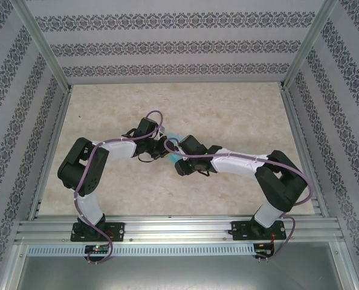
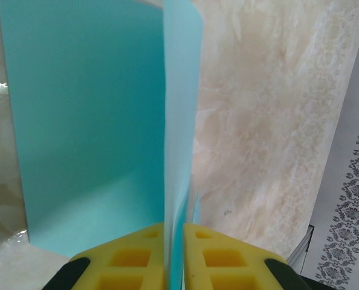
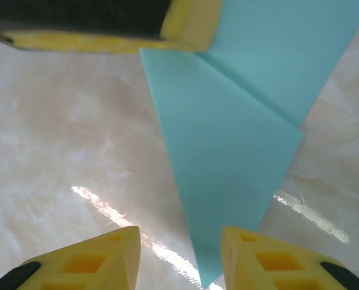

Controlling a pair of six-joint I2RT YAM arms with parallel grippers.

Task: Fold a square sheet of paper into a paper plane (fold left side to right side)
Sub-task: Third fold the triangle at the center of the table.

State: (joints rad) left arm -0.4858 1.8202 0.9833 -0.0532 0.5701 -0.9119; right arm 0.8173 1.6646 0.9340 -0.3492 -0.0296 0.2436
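Turquoise paper (image 3: 228, 157), folded to a point, on table (image 3: 64, 139); tip within parted right claw (image 3: 181, 260) (yellow)

Middle of the counter (image 1: 228, 109), seen from above: left tool (image 2: 173, 234) at 10 o'clock of the right tool (image 3: 179, 241), sheet of paper (image 3: 228, 151) between them, one flap upright between the left tool's pads, the rest flat on the counter, tip between the right tool's fingers.
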